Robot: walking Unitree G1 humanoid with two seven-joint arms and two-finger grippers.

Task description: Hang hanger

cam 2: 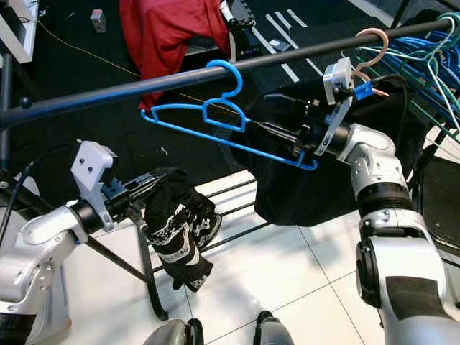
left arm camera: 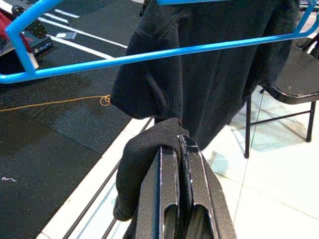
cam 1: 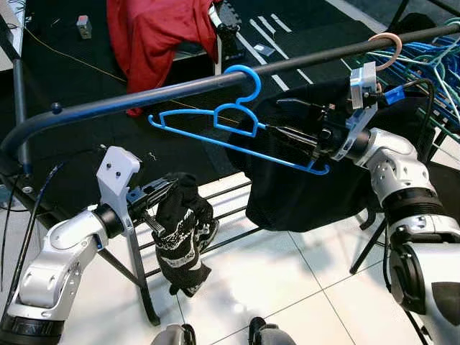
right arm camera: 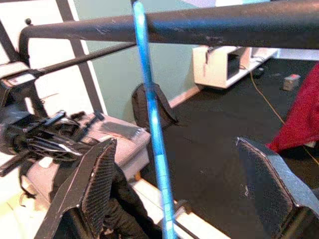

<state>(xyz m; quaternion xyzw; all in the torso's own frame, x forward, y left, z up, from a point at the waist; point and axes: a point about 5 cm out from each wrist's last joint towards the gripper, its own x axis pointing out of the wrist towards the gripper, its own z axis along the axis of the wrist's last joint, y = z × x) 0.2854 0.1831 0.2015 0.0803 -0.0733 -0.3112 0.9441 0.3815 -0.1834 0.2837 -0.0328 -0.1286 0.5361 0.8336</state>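
A blue plastic hanger (cam 1: 215, 126) hangs with its hook over the black clothes rail (cam 1: 144, 97). My right gripper (cam 1: 287, 122) is at the hanger's right end, below the rail. In the right wrist view its fingers (right arm camera: 94, 189) stand wide open, with the hanger's blue bar (right arm camera: 154, 129) between them and untouched. Lower left, my left gripper (cam 1: 162, 190) is shut on a black garment with white pattern (cam 1: 183, 230), which dangles beside the rack's lower bars. The left wrist view has its fingers (left arm camera: 169, 199) pinched on that black cloth (left arm camera: 144, 159).
A black garment (cam 1: 309, 187) hangs from the rail behind the right gripper. A red cloth (cam 1: 158, 36) lies beyond the rail. A pink hanger (cam 1: 388, 47) and several blue and green hangers (cam 1: 424, 61) crowd the rail's right end. A black chair (left arm camera: 294, 74) stands on the white tiles.
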